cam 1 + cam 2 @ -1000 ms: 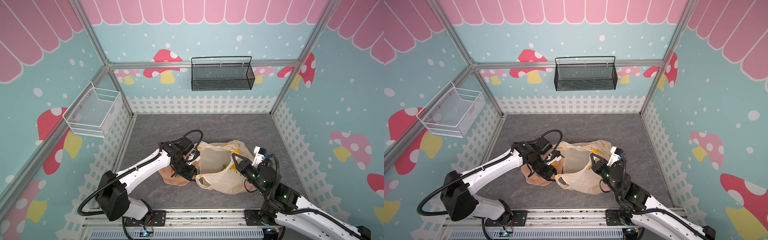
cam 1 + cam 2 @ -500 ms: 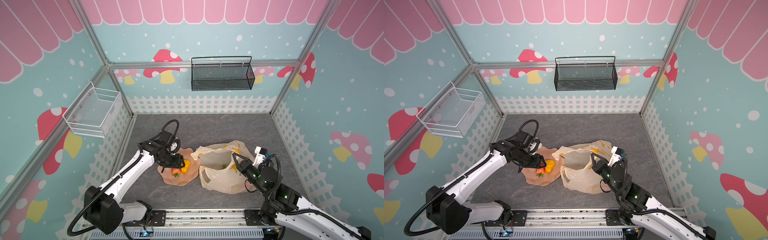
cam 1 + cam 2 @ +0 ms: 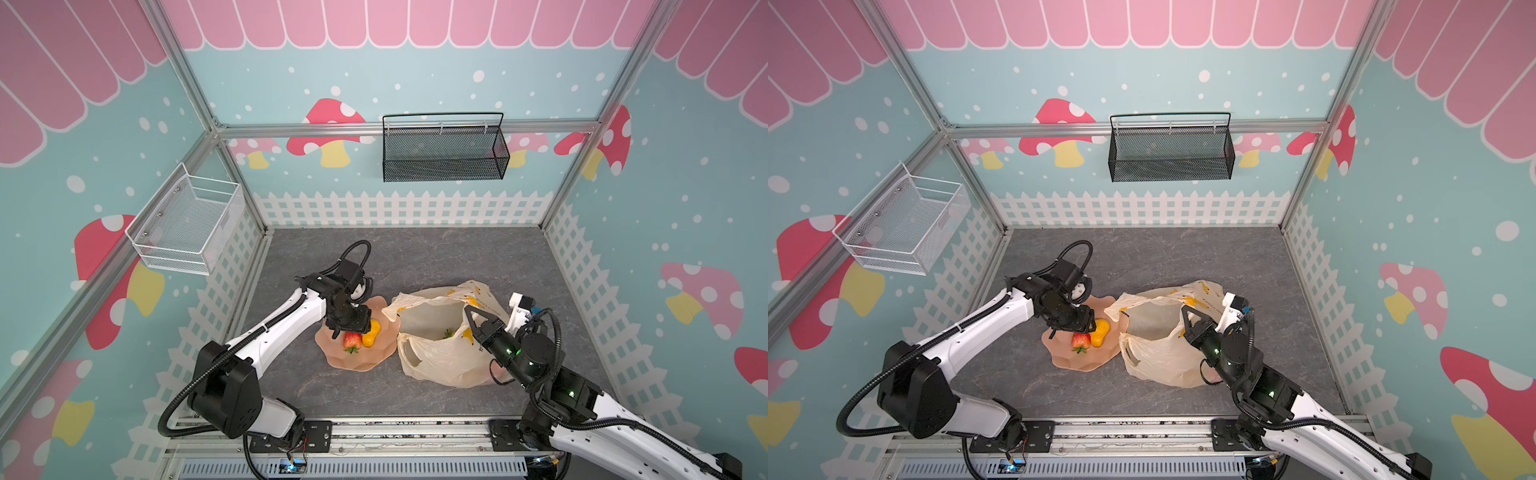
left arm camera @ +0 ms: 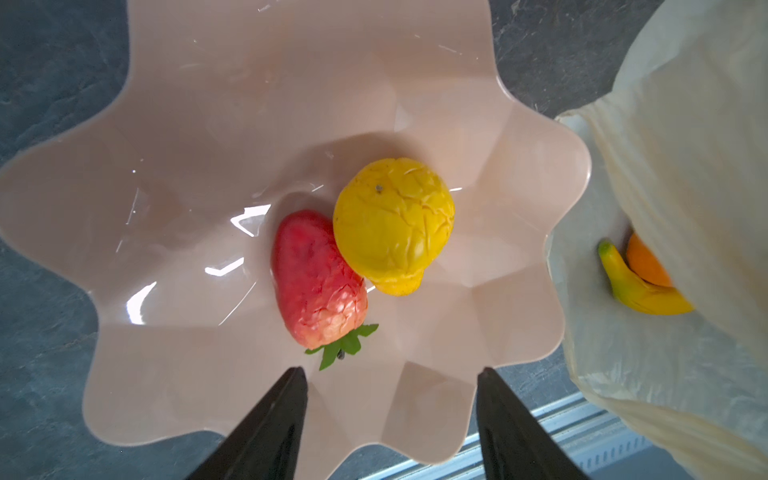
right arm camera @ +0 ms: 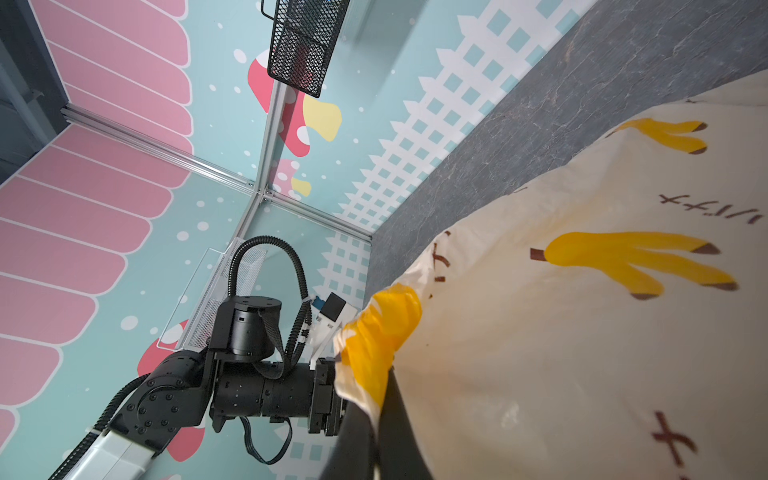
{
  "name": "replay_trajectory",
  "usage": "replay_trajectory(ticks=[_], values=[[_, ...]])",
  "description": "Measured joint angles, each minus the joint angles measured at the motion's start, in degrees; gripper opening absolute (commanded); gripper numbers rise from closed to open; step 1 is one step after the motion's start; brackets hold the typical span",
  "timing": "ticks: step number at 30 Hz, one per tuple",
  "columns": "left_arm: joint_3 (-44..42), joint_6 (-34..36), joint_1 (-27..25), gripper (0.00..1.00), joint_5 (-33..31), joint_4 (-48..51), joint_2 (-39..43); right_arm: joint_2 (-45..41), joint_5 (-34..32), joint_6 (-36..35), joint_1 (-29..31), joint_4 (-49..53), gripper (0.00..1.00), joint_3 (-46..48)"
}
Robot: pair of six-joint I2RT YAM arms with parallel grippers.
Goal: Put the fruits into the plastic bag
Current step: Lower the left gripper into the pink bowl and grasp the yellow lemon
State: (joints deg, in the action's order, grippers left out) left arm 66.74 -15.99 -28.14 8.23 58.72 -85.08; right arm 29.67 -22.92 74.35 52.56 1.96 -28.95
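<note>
Black-fingered left gripper (image 4: 390, 372) hangs with jaws apart and empty over the peach plate (image 4: 208, 145) bearing two fruits, one strawberry (image 4: 318, 282) touching one yellow pear-like fruit (image 4: 390, 224), while just beside the plate the right gripper (image 5: 376, 415) pinches the one plastic bag (image 3: 436, 357), one banana (image 4: 640, 291) and one orange (image 4: 646, 266) inside.

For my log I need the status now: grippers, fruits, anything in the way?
Left gripper open above strawberry and yellow fruit on plate. Right gripper shut on bag rim. Banana and orange inside bag. Nothing in the way.
</note>
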Motion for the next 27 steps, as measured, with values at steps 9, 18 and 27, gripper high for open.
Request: replay_trajectory(ticks=[9,18,27], values=[[1.44,-2.29,-2.21,0.67,-4.61,-3.58,-6.91,0.37,-0.02,0.0,0.0,0.0,0.0,0.0],[1.9,-3.37,-3.56,0.69,-5.97,-5.88,-11.17,0.37,-0.04,0.0,0.0,0.0,0.0,0.0],[1.9,-4.02,-3.61,0.69,-7.41,-7.37,-13.0,0.37,-0.04,-0.04,0.0,0.0,0.0,0.0]])
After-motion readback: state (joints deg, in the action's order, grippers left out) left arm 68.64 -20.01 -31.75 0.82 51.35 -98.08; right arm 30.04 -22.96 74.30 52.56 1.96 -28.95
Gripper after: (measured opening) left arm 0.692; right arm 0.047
